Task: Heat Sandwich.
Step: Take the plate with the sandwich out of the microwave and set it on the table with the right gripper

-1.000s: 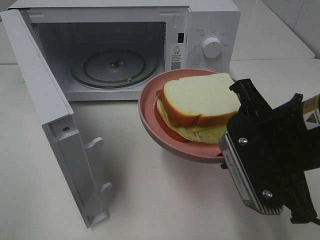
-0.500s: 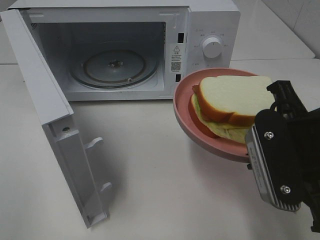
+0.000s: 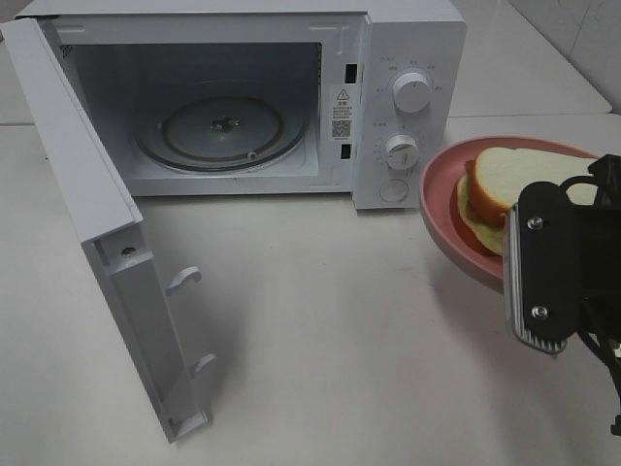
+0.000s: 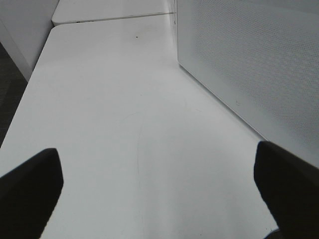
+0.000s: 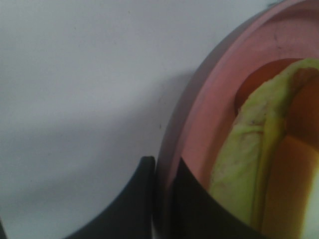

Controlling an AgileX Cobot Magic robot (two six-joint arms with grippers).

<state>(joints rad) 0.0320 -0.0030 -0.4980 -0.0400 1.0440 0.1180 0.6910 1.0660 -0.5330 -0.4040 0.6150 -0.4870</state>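
Sandwich (image 3: 505,184) lies on the pink plate (image 3: 441,204), just inside the rim that the right gripper (image 5: 162,199) holds. Its jaws are clamped on that rim, one finger outside the plate and one inside, beside the yellow-green filling. The plate hangs tilted above the table (image 3: 320,330), beside the microwave (image 3: 388,58), whose door (image 3: 107,252) stands open. The left gripper (image 4: 159,194) has its jaws wide apart over bare table, holding nothing.

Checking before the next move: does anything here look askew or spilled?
Nothing spilled. The pink plate hangs tilted off the table, pinched at its rim by the right gripper, beside the open microwave; the sandwich sits on it.
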